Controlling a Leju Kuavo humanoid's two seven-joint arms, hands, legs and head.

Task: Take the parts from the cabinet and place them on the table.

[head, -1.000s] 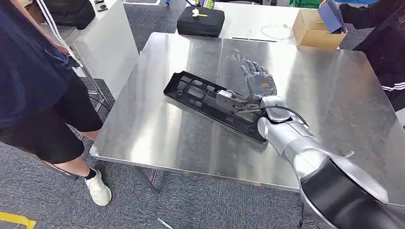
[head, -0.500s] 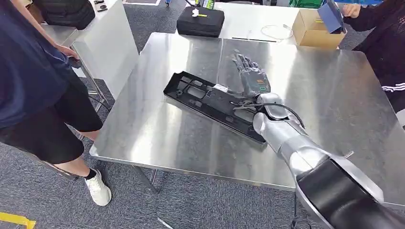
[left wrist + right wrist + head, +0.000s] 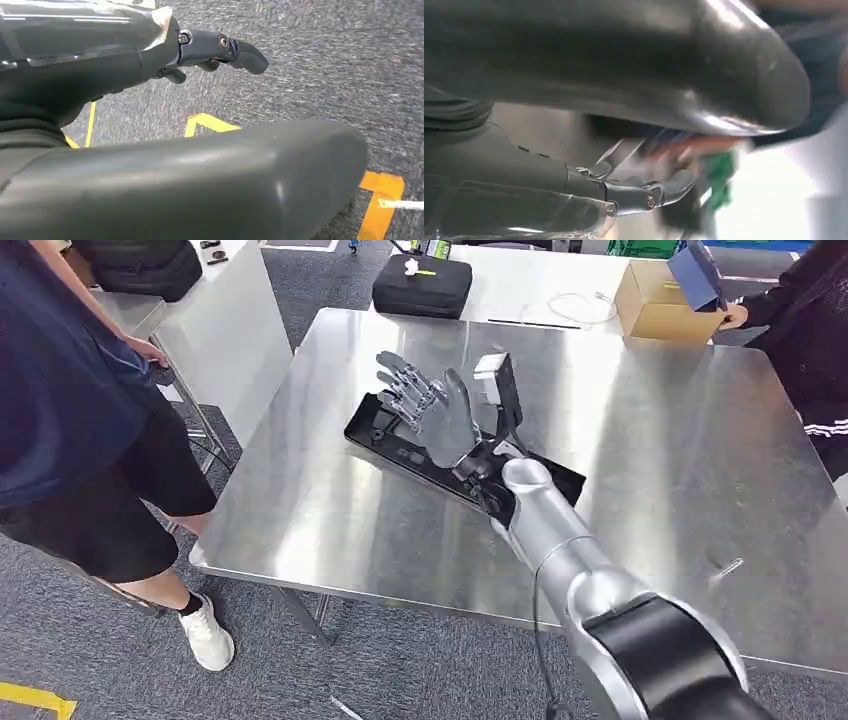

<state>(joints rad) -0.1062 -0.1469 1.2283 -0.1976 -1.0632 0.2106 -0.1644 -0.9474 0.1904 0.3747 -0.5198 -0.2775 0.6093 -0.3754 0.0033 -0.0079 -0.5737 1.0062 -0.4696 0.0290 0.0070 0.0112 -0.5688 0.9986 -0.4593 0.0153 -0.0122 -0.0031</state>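
A black zipped case lies on the far white table at 12 o'clock. A cardboard box sits at 1 o'clock, a white cable beside it. A person's white shoe stands on grey carpet at 8 o'clock.

Part: you see one long black plastic panel with cut-outs and ribs.
Pose: flat, running diagonally.
Place: on the steel worktop, near its middle, partly hidden by the arm.
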